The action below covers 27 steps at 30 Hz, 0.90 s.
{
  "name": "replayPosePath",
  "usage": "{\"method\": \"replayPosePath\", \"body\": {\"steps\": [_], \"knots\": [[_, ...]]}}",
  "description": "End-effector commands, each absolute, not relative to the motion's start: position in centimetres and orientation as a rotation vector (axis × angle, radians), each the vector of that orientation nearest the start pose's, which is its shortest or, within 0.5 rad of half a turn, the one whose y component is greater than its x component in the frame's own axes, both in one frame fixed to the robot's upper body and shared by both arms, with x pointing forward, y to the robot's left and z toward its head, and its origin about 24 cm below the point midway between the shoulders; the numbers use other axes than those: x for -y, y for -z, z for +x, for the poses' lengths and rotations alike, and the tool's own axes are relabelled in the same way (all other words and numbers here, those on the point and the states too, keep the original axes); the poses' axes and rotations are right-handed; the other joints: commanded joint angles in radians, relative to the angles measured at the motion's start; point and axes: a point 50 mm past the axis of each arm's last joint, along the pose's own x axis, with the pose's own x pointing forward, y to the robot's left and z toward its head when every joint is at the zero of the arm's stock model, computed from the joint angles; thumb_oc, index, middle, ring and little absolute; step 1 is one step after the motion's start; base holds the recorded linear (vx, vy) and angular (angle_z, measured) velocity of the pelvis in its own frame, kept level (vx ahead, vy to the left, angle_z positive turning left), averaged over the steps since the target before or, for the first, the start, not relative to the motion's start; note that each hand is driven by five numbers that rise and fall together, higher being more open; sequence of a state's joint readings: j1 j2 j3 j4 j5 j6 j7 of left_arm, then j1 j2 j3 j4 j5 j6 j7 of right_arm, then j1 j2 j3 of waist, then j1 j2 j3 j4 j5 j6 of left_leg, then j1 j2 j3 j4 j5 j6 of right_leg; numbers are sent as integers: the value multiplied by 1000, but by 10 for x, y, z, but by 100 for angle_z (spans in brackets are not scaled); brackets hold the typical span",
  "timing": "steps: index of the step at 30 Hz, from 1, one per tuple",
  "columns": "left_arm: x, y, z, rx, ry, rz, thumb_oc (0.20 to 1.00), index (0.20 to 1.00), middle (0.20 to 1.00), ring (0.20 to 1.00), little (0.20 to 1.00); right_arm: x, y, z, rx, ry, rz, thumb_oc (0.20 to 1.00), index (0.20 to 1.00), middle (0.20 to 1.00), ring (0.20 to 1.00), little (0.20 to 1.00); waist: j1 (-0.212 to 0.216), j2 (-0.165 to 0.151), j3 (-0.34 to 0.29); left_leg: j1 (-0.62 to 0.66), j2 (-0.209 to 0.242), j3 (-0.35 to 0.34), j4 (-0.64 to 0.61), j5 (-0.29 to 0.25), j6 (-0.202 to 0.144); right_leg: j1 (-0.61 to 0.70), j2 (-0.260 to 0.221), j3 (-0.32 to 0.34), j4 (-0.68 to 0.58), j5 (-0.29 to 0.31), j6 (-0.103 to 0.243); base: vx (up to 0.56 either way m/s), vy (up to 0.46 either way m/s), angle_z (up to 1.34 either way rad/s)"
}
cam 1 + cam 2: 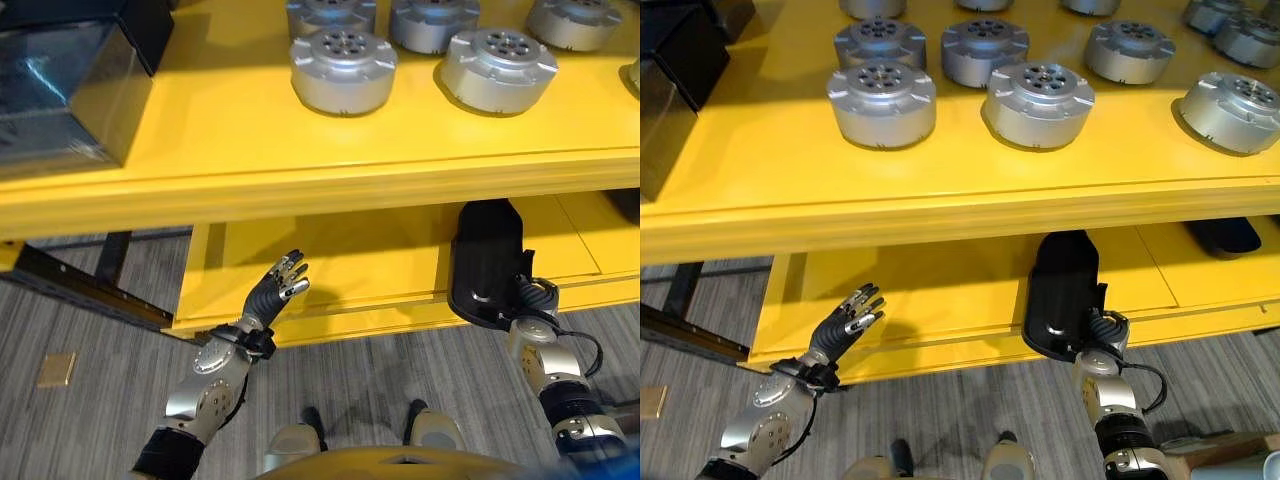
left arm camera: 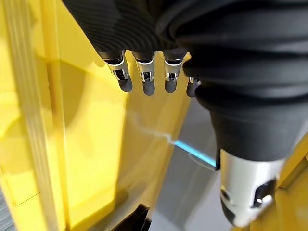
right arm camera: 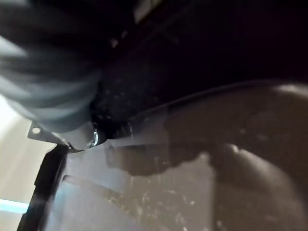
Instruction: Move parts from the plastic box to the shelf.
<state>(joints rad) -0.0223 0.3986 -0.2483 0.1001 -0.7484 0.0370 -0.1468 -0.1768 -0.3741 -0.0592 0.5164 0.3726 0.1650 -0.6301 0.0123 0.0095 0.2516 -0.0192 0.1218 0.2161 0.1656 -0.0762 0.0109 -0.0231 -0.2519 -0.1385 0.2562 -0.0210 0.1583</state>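
Observation:
Several round silver parts [image 1: 343, 70] stand on the yellow shelf's top board [image 1: 250, 150]. A long glossy black part [image 1: 485, 260] is held in my right hand over the lower board [image 1: 330, 250], with its near end over the front lip. My right hand [image 1: 535, 298] is at that near right corner, fingers curled against the black part [image 1: 1062, 290]; in the right wrist view the part's dark surface [image 3: 202, 159] shows very close. Left of it my left hand [image 1: 280, 285] hangs open before the lower board, fingers [image 2: 147, 77] straight and holding nothing.
A dark box [image 1: 60, 90] sits on the top board at the far left. Another black part [image 1: 1225, 235] lies on the lower board to the right. A dark metal bar [image 1: 90, 285] and a small tan square [image 1: 57, 369] are on the grey floor at left.

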Motion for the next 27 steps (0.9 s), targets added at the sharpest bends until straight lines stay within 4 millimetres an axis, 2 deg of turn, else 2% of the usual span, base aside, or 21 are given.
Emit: {"method": "replayPosePath", "body": {"steps": [1,2,3,4,6,8,10,14,21,27], "knots": [[-177,-44,239,-100,328,-410,1000,1000,1000,1000,1000,282,-42,285,-164,761,-86,200,200,200,200,200,40,-12,-15,-40,32,-83,-41,29,-50,21,54,34,-23,-61,-18,-467,-763,65],[-180,-47,239,-89,311,-462,1000,1000,1000,1000,1000,284,-58,295,-138,752,-103,200,200,200,200,200,64,-18,-2,-84,75,-72,-47,77,-93,51,85,-36,-48,-108,-34,-515,-879,20],[-182,-45,236,-90,284,-474,1000,1000,1000,1000,1000,283,-64,299,-126,733,-136,200,200,200,200,200,71,-12,7,-83,113,-76,-93,139,-122,45,114,-71,-26,-133,-64,-468,-898,19],[-185,-37,230,-118,266,-493,1000,1000,1000,1000,1000,284,-68,300,-119,724,-168,200,200,200,200,200,72,-9,12,-81,140,-79,-147,210,-143,62,128,-92,-35,-127,-81,-286,-568,23],[-189,-28,226,-130,256,-522,1000,1000,1000,1000,1000,286,-73,300,-116,700,-212,200,200,200,200,200,49,-13,8,-78,87,-70,-64,143,-114,62,133,-80,-55,-111,-92,-177,-183,20],[-185,-33,229,-101,268,-523,1000,1000,1000,1000,1000,290,-74,296,-105,697,-220,200,200,200,200,200,20,-15,-4,-17,19,-5,-17,43,-77,53,125,-84,-84,-79,-85,-148,50,-36],[-183,-37,232,-89,293,-485,1000,1000,1000,1000,1000,288,-71,292,-104,709,-220,200,200,200,200,200,4,-5,-23,22,4,20,-90,67,-73,48,142,-93,-109,-55,-81,-53,79,-12],[-179,-38,234,-101,331,-433,1000,1000,1000,1000,1000,290,-72,292,-120,751,-212,200,200,200,200,200,-2,-7,-47,69,5,20,-169,97,-78,58,151,-87,-131,-38,-71,8,69,17],[-179,-35,232,-134,343,-418,1000,1000,1000,1000,1000,303,-75,295,-160,775,-230,200,200,200,200,200,16,-19,-59,100,-1,32,-202,88,-76,84,145,-102,-161,-39,-63,24,6,3],[-181,-34,229,-168,362,-395,1000,1000,1000,1000,1000,311,-89,306,-160,789,-278,200,200,200,200,200,37,-28,-54,104,-10,31,-211,82,-72,92,149,-102,-180,-35,-61,18,-33,3]]}}
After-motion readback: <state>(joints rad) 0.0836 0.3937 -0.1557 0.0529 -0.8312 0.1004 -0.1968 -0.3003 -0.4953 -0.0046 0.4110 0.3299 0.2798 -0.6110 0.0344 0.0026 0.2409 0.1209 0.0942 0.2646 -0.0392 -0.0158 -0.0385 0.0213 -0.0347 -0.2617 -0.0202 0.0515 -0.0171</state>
